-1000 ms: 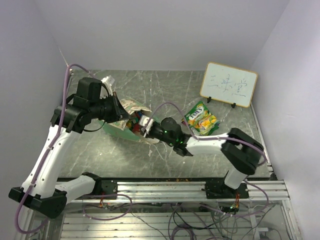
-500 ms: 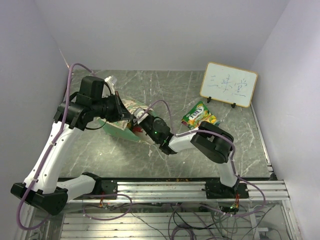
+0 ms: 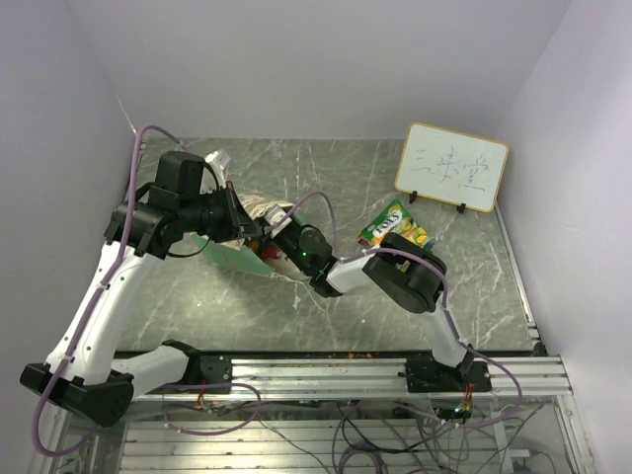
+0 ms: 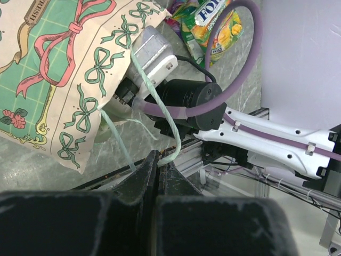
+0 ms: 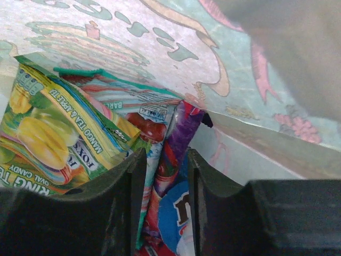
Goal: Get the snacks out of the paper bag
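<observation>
Left tool [image 4: 158,161] is clenched on the string handle [image 4: 152,101] of the paper bag [image 4: 58,69]; I see the pinch low in its own wrist view. My right tool [image 5: 165,156] is deep inside that bag. Its two fingers stand a little apart on either side of the purple-blue packet [image 5: 171,202], and I cannot tell whether they press on it.

From the right wrist camera I count three snacks in the bag, all overlapping: the purple-blue one, a pink-red packet [image 5: 139,114] just left of it, and a green-yellow packet [image 5: 48,133] further left. The top camera gives me no such count. It shows the one bag [image 3: 235,255] lying on the bench [image 3: 326,178] left of centre, with both tools at its mouth.

Two more snacks, overlapping loose packets [image 3: 395,227], lie on the bench to the right, well apart from the bag and near the single whiteboard [image 3: 452,166] at far right. The left wrist view catches those loose packets [image 4: 213,26] too, beyond the right arm's wrist entering the bag mouth.
</observation>
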`<control>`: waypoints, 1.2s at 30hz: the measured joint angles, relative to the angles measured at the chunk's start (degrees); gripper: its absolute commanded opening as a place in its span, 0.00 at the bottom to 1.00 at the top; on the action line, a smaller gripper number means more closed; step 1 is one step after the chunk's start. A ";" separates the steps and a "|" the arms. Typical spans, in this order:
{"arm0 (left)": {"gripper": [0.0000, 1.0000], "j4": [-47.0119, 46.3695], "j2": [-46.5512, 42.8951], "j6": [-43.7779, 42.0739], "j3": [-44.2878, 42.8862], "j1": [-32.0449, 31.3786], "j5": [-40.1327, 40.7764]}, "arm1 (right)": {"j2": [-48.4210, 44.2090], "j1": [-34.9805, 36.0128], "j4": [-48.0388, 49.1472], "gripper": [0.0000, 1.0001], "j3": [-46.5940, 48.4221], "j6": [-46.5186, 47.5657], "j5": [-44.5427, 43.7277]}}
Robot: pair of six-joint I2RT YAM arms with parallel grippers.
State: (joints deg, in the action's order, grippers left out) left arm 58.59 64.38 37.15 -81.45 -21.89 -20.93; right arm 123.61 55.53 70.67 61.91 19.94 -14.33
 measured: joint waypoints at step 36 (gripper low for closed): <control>0.07 2.84 1.09 0.46 -1.62 0.31 6.54 | -14.56 -1.22 -4.57 0.00 -13.57 -5.90 17.68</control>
State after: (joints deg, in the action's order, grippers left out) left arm 61.43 65.47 37.60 -83.07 -21.58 -14.39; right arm 109.06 54.30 66.11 48.34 14.04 3.36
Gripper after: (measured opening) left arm 0.082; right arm 0.006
